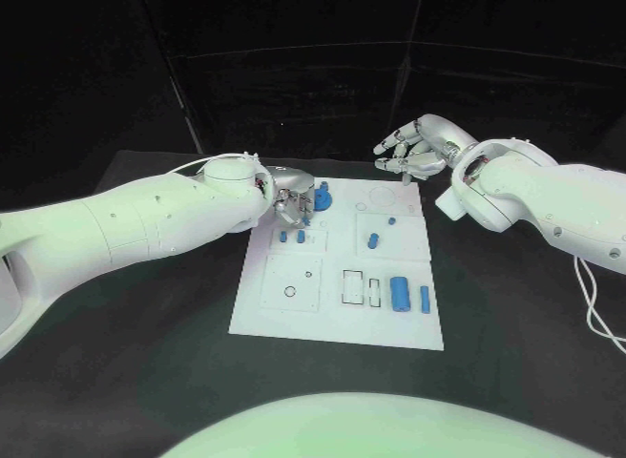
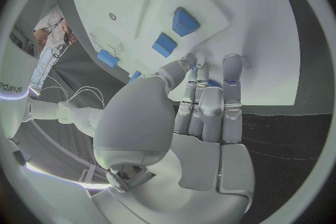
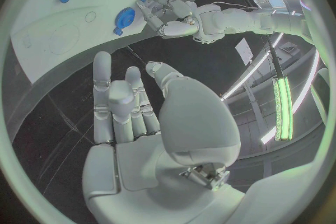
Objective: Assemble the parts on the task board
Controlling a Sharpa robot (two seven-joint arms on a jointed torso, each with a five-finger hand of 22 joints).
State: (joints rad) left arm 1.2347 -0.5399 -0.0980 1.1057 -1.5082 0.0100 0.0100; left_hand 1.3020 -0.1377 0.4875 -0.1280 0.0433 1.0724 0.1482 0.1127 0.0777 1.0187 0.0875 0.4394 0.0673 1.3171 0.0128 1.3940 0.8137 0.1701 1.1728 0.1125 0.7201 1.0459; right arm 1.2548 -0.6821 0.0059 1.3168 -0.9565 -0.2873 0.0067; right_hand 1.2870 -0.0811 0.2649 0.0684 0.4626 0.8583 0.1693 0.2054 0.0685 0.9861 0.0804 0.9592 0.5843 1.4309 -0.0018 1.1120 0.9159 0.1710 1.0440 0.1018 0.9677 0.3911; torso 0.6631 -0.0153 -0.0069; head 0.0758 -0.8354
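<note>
Black table [image 1: 148, 372] in a dark room, white task board [image 1: 338, 315] in the middle, blue parts [image 1: 400, 292] on it, left hand [image 1: 291, 204] at ten o'clock, fingertips parted just over a small blue piece [image 2: 212, 83], right hand [image 1: 415, 147] at one o'clock off the board, fingers apart, holding nothing.

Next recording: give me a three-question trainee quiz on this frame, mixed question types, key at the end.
1. True or false: the right hand rests on the task board.
2. Which hand has its fingers at the blue parts on the board's far left corner? A) left B) right
3. Fill in: the right hand holds ____.

Key: 1 false, it hangs over the table beyond the board's far edge; 2 A, the left hand; 3 nothing.
</note>
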